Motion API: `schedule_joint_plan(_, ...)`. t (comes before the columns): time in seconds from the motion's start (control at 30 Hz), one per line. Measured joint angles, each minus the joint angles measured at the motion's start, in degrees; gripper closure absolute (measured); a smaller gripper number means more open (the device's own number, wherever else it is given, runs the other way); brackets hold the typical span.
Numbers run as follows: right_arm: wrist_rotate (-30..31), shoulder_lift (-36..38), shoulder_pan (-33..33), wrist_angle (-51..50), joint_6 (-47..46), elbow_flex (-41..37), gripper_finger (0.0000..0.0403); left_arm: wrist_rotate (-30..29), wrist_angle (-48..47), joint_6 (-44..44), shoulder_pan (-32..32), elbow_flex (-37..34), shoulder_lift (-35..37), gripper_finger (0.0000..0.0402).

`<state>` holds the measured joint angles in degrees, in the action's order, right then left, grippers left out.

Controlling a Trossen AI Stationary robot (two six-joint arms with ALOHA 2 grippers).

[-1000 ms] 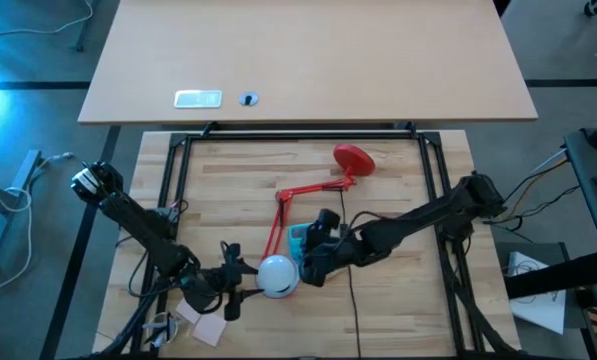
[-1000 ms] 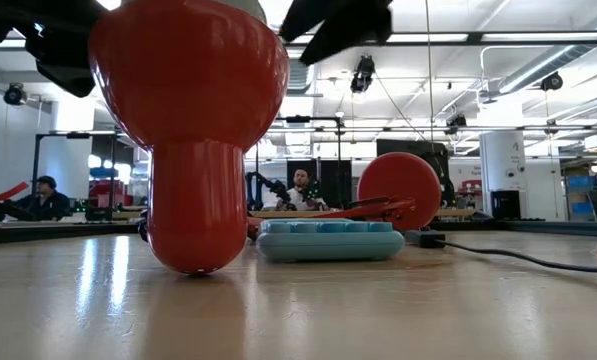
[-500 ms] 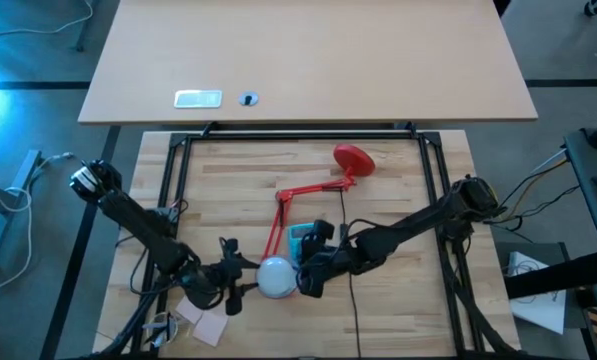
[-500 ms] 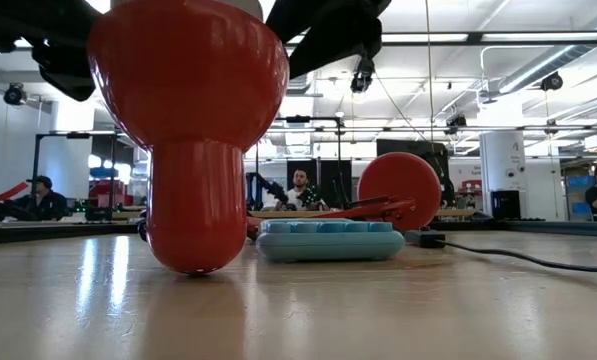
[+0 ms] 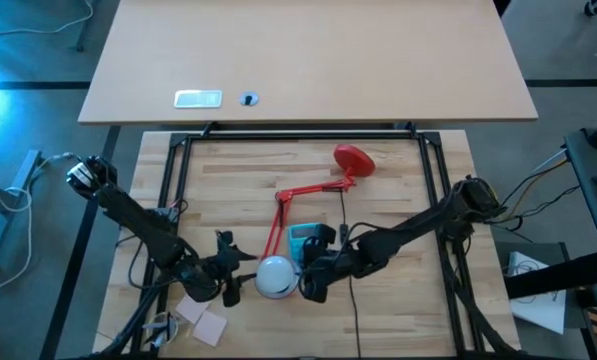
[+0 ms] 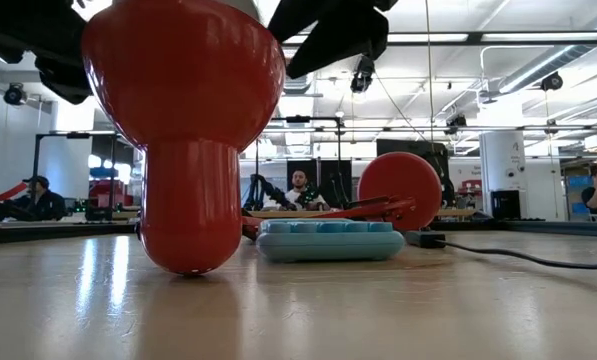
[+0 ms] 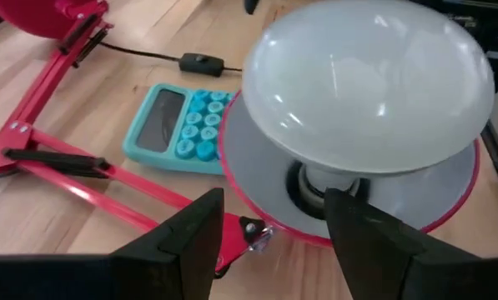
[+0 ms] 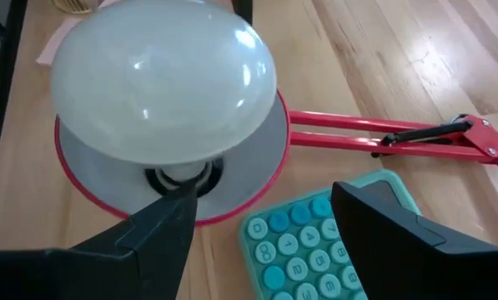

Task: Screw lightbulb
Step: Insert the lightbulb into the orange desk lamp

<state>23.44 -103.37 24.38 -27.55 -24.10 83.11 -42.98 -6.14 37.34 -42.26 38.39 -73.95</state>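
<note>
Near the worktop's front edge, the lightbulb sits dome-up in the red lamp shade, its neck seated in the socket. Just behind the shade lie a teal calculator and the lamp's red arm, which runs back to the round red base. Left gripper and right gripper flank the bulb (both sets of fingers spread wide, holding nothing). No legible writing.

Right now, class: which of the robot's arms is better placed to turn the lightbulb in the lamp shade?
Neither clearly. The left gripper and right gripper, both open, flank the lightbulb seated in the red shade; neither touches it.
</note>
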Motion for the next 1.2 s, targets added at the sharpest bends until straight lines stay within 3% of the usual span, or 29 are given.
schedule_joint_plan(0.4, 3.6, 0.6, -3.3, -2.0, -0.8, 0.0, 0.0129, 4.3, -0.4, 1.5, -2.4, 2.3, 0.2, 0.0203)
schedule_joint_plan(0.93, -3.1, 0.6, -0.9, 1.3, 1.6, 0.0, 0.0132, -0.4, -3.4, 2.4, 1.6, 2.3, -0.6, 0.0203)
schedule_joint_plan(1.2, -3.0, 1.2, -1.2, -1.7, 1.1, 0.0, 0.0135, 1.7, -5.0, 2.7, 1.1, 2.3, 1.0, 0.0203)
